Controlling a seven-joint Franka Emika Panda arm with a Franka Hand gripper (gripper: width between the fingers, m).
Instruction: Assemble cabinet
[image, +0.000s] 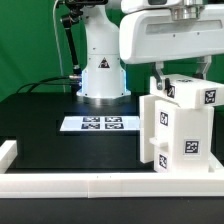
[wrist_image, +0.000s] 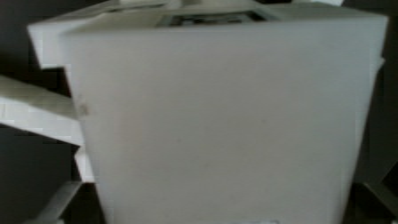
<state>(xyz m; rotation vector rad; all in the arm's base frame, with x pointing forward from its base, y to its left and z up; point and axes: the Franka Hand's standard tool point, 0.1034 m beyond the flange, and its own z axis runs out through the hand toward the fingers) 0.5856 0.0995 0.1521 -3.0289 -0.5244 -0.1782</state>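
- Gripper (image: 182, 68) sits over the cabinet (image: 180, 125), at the exterior view's right.
- Fingers (image: 158, 72) seemingly straddle its top; clamped or not, cannot tell.
- Marker board (image: 98, 124) lies near the arm's base.

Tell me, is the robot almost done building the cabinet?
Hard to say. The white cabinet's top piece still sits askew on its body at the table's front. The gripper is down on its top, its grip hidden. What else is left is unclear: no other loose pieces show.

No readable text anywhere; only square black-and-white tags on the cabinet (image: 180, 125) and marker board (image: 98, 124).
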